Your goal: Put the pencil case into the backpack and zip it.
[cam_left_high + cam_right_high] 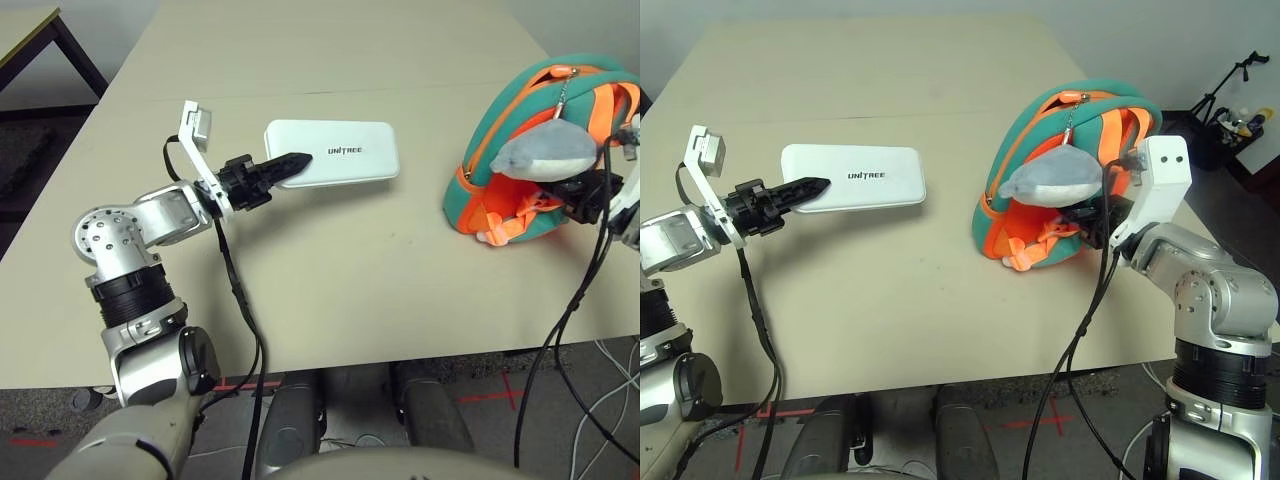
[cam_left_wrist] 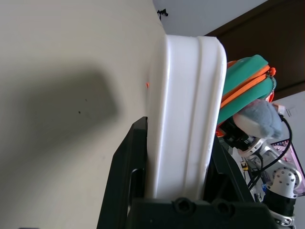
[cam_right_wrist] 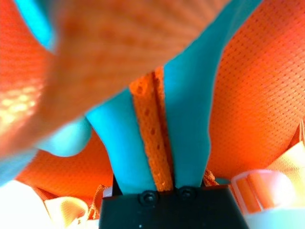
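The white pencil case (image 1: 340, 152) with black "UNITREE" lettering is held up over the table's middle left. My left gripper (image 1: 288, 164) is shut on its left end. The left wrist view shows that end of the case (image 2: 186, 105) clamped between both black fingers (image 2: 125, 171). The teal and orange backpack (image 1: 520, 105) stands at the right with its zipper open along the top. A grey plush charm (image 1: 545, 155) hangs on its front. My right gripper (image 1: 1092, 214) is pressed into the backpack's right side. It is shut on a teal and orange strip of the backpack (image 3: 157, 124).
The beige table (image 1: 340, 270) has bare surface between case and backpack. Black cables (image 1: 560, 330) hang over the front right edge. Another table corner (image 1: 30, 30) stands at the far left. A tripod and clutter (image 1: 1230, 110) sit beyond the right edge.
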Robot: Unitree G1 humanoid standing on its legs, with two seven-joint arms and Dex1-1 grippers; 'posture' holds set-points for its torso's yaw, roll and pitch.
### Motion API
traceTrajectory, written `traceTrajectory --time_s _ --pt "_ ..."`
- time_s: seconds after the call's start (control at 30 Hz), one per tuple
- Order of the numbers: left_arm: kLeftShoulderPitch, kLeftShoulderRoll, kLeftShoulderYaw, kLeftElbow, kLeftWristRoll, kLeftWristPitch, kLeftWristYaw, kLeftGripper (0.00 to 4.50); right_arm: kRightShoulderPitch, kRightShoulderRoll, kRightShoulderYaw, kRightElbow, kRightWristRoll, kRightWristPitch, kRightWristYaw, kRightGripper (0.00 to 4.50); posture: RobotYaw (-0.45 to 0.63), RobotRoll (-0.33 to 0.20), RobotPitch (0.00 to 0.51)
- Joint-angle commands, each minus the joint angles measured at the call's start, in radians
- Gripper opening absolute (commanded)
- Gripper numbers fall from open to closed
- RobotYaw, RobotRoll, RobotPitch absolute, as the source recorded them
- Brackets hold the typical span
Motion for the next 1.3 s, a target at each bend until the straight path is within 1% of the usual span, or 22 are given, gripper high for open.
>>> traceTrajectory --time_s 0.03,0.17,0.2,0.27,0.33,0.4,0.43,0.5,0.6,0.7,0.83,0.9,0.93,1.0,1.07,1.13,1.2,1.3 --pt "0.012 0.013 -0.008 0.002 -0.013 -0.011 -0.014 1.41 -0.016 -0.045 -0.086 -0.140 0.168 0.194 0.017 0.13 -0.02 0.000 0.178" --pt "0.014 0.022 -0.020 0.015 -0.006 -0.023 -0.028 1.41 -0.082 -0.106 -0.224 -0.234 0.465 0.494 0.023 0.13 -0.05 0.000 0.169" --pt "0.013 0.023 -0.026 0.023 0.000 -0.029 -0.034 1.41 -0.097 -0.131 -0.250 -0.235 0.545 0.546 0.022 0.13 -0.06 0.000 0.165" --pt "0.009 0.026 -0.039 0.039 0.009 -0.042 -0.046 1.41 -0.104 -0.176 -0.280 -0.219 0.692 0.584 -0.015 0.13 -0.07 0.000 0.161" --pt "0.004 0.030 -0.058 0.058 0.021 -0.060 -0.063 1.41 -0.007 -0.309 -0.285 -0.197 0.942 0.511 -0.088 0.13 -0.09 0.000 0.156" --pt "-0.005 0.032 -0.080 0.084 0.033 -0.082 -0.084 1.41 0.143 -0.448 -0.305 -0.193 1.196 0.383 -0.192 0.13 -0.12 0.000 0.149" --pt "-0.009 0.034 -0.091 0.098 0.040 -0.093 -0.096 1.41 0.217 -0.499 -0.340 -0.199 1.260 0.353 -0.199 0.13 -0.13 0.000 0.145" --pt "-0.020 0.038 -0.116 0.127 0.056 -0.114 -0.122 1.41 0.350 -0.556 -0.433 -0.219 1.297 0.310 -0.172 0.13 -0.16 0.000 0.139" --pt "-0.038 0.044 -0.148 0.167 0.079 -0.142 -0.160 1.41 0.515 -0.578 -0.571 -0.248 1.297 0.278 -0.130 0.13 -0.19 0.000 0.130" --pt "-0.057 0.048 -0.178 0.201 0.099 -0.162 -0.197 1.41 0.688 -0.553 -0.721 -0.297 1.297 0.260 -0.095 0.13 -0.22 0.000 0.127" --pt "-0.084 0.055 -0.210 0.244 0.127 -0.183 -0.241 1.41 0.888 -0.517 -0.866 -0.362 1.297 0.196 -0.053 0.13 -0.25 0.000 0.124" --pt "-0.097 0.059 -0.224 0.261 0.140 -0.191 -0.263 1.41 0.985 -0.496 -0.921 -0.394 1.297 0.160 -0.032 0.13 -0.26 0.000 0.123" --pt "-0.104 0.060 -0.232 0.266 0.147 -0.197 -0.275 1.41 1.031 -0.480 -0.933 -0.417 1.297 0.137 -0.035 0.13 -0.25 0.000 0.122" --pt "-0.120 0.067 -0.255 0.257 0.164 -0.217 -0.304 1.41 1.105 -0.444 -0.920 -0.472 1.297 0.069 -0.057 0.13 -0.24 0.000 0.122" --pt "-0.145 0.081 -0.270 0.231 0.166 -0.224 -0.333 1.41 1.143 -0.428 -0.897 -0.502 1.297 0.019 -0.113 0.13 -0.23 0.000 0.122" --pt "-0.219 0.133 -0.276 0.179 0.141 -0.200 -0.383 1.41 1.144 -0.430 -0.857 -0.512 1.297 -0.006 -0.165 0.13 -0.21 0.000 0.123" --pt "-0.301 0.199 -0.296 0.129 0.112 -0.166 -0.451 1.41 1.128 -0.436 -0.810 -0.522 1.297 -0.035 -0.184 0.13 -0.19 0.000 0.123" --pt "-0.380 0.269 -0.334 0.081 0.087 -0.133 -0.554 1.41 1.088 -0.443 -0.753 -0.524 1.297 -0.054 -0.205 0.13 -0.17 0.000 0.123"
